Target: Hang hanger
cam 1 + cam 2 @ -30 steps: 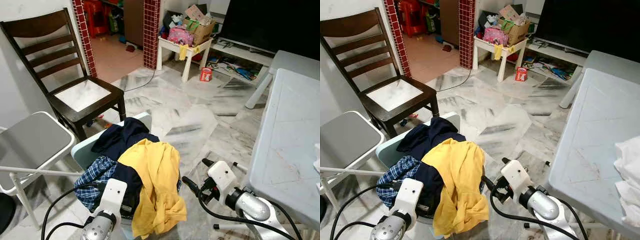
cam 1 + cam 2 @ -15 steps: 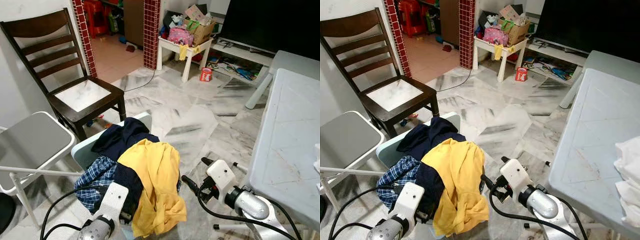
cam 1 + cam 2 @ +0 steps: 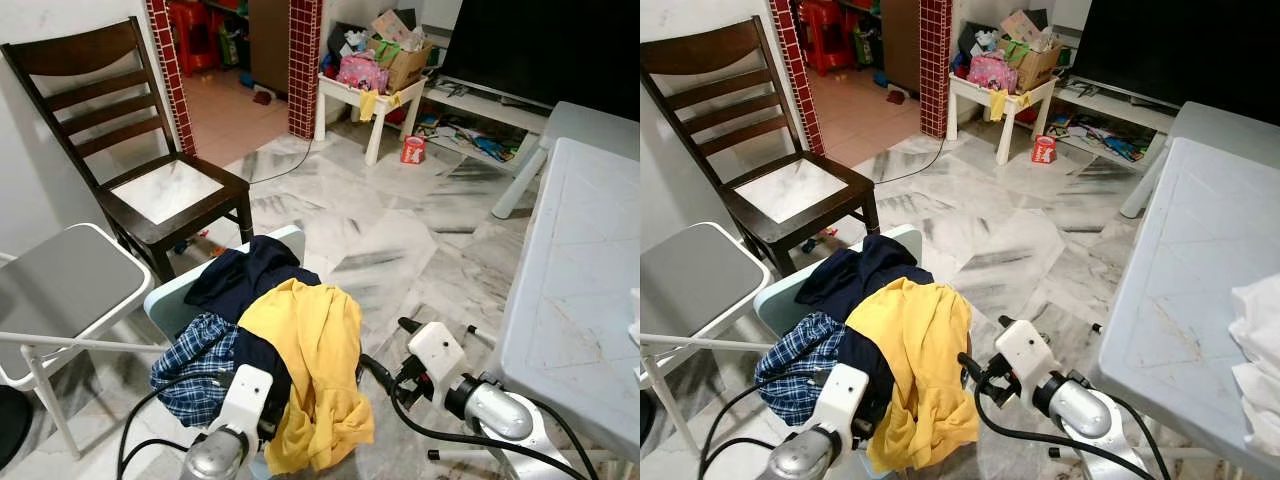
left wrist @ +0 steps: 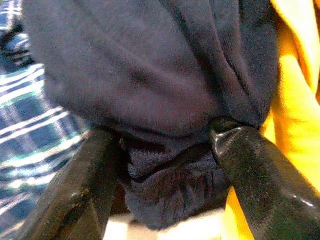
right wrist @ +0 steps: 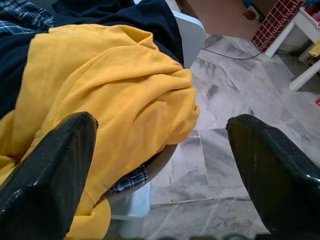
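Floor: grey-veined marble floor (image 3: 380,230) across the centre of the frame.
Table: pale grey table (image 3: 580,290) along the right edge.
Chairs: dark wooden chair (image 3: 130,150) at upper left; grey folding chair (image 3: 60,290) at left edge.
Background: small white side table (image 3: 365,100) piled with clutter, top centre.
Stool: light blue stool (image 3: 175,300), lower centre, carrying the clothes.
Clothes: yellow garment (image 3: 310,370) draped over a navy garment (image 3: 250,275); plaid shirt (image 3: 195,365) on the pile's left side.
My left gripper (image 4: 165,165): fingers partly open, pressed into the navy garment, a fold of cloth between them.
My right gripper (image 5: 160,165): fingers spread wide, holding nothing, just beside the yellow garment.
Hanger: cannot tell where it is.
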Controlling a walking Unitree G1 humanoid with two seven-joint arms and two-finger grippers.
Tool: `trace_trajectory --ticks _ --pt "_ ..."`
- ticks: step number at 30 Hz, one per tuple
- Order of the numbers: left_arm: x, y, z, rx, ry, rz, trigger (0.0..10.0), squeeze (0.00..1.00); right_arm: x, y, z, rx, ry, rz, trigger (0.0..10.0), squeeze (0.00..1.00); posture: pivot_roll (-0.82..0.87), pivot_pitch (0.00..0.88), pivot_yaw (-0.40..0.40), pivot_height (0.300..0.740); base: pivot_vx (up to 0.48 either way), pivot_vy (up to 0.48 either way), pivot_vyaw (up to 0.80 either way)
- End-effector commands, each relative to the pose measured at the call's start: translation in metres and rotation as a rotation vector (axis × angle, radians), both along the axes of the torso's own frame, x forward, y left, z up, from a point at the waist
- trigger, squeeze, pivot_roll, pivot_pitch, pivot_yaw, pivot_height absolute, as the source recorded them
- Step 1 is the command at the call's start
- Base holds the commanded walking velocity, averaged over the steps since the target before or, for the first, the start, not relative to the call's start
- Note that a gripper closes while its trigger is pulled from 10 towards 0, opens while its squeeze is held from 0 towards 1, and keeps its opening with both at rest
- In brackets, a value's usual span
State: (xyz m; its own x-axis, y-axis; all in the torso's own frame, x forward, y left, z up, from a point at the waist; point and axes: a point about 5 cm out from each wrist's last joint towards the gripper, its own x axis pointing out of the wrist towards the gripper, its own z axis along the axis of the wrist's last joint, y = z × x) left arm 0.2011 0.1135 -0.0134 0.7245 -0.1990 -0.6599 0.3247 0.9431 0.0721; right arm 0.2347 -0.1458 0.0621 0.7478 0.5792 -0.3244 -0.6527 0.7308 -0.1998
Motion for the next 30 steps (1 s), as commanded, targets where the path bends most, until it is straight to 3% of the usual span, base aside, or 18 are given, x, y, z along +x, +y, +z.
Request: trace_trajectory --ticks 1,12,22,30 --pt "-0.007 0.001 -0.01 0.007 0.05 0.009 0.0 0.0 0.003 0.0 0.003 -0.009 -0.017 0.013 10.0 0.0 -0.02 0.0 -0.075 0.74 0.0 0.0 0.0" --pt "-0.003 0.001 -0.017 0.002 0.028 0.013 0.0 0.0 0.006 0.002 0.003 -0.011 -0.023 0.02 10.0 0.0 -0.01 0.0 -0.076 0.74 0.0 0.0 0.0" --pt "-0.008 0.013 -0.017 0.009 0.013 0.043 0.0 0.0 0.005 0.005 0.001 -0.003 -0.021 0.017 10.0 0.0 0.0 0.0 -0.068 0.74 0.0 0.0 0.0" --pt "-0.007 0.018 -0.009 -0.034 -0.018 0.101 0.0 0.0 0.006 0.005 0.0 0.004 -0.015 0.032 10.0 0.0 0.0 0.0 -0.073 0.74 0.0 0.0 0.0"
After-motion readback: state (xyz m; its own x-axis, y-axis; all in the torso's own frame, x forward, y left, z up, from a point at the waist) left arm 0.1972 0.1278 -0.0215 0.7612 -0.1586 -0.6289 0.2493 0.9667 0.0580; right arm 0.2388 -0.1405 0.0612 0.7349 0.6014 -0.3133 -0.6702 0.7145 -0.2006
